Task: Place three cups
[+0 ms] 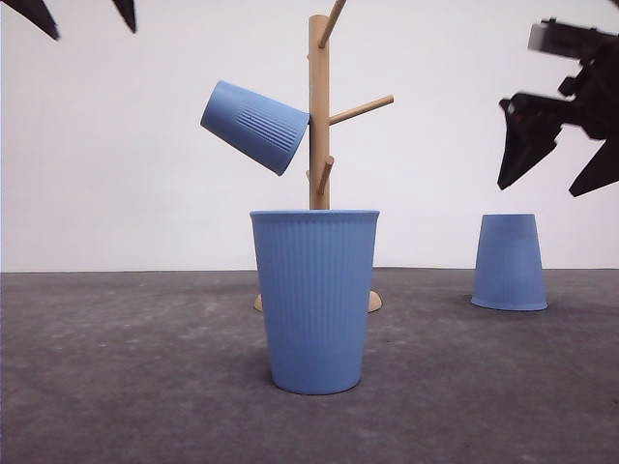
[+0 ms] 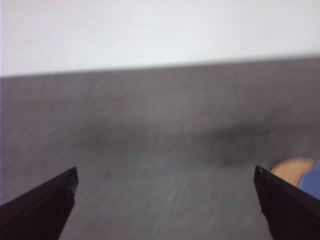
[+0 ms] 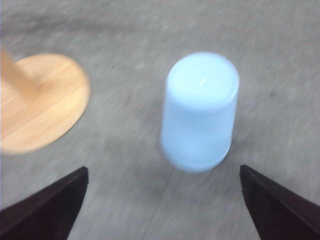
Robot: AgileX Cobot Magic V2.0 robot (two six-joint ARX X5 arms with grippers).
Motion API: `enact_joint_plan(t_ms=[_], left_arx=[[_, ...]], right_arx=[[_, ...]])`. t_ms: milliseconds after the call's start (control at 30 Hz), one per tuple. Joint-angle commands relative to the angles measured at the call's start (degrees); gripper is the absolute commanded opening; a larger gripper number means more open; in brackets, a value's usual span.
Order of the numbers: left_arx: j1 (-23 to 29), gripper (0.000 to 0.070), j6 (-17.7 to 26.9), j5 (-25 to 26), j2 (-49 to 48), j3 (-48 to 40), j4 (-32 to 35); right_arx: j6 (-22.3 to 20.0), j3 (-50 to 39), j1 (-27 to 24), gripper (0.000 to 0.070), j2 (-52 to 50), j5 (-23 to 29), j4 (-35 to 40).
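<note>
One light-blue ribbed cup [image 1: 253, 126] hangs tilted, mouth toward the post, on a left peg of the wooden rack [image 1: 318, 106]. A second cup [image 1: 314, 300] stands upright in front of the rack. The third cup [image 1: 509, 261] [image 3: 200, 110] sits upside down on the table to the right. My right gripper [image 1: 539, 188] [image 3: 163, 168] hovers open above that upside-down cup, not touching it. High at the left, my left gripper [image 1: 93, 32] [image 2: 165, 170] is open and holds nothing. A sliver of a blue cup [image 2: 312, 181] shows at the edge of the left wrist view.
The rack's round wooden base [image 3: 40, 100] [image 2: 292, 170] rests on the grey table [image 1: 116, 387], with bare pegs [image 1: 363, 108] pointing right. A white wall [image 1: 145, 193] stands behind. Open grey surface lies at the left.
</note>
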Motion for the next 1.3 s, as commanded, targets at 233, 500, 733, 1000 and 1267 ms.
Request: enact_joint_plan(t_ms=[233,500,733,1000,1267], left_arx=[[-1.14,0.0671,1.05,-4.49,-1.08,1.23,-13.85],[-2.31,0.0671,-2.08,-5.46,-2.44,-4.68,-21.67],[-5.43,0.0672,-4.59,-8.14,-12.83,-20.99,-17.88],[-9.61,0.0672,-7.23,-7.30,-28.63,-37.58,-14.08],[-10.12,0.0672,-8.10,-7.31,-33.97,-38.86,-13.67]], right_arx=[[-0.94,0.57,0.02,0.0614,9.24,0.55,9.03],[-1.29,1.41,0.02,0.0614,13.43,0.51,17.09],[-1.27,4.99,-0.02,0.0614,18.48,0.11,18.38],[-1.27,11.22,-0.09,0.0384,24.72,0.06,18.02],[-0.10,12.70,-0.74,0.0253,24.99,-4.76,15.17]])
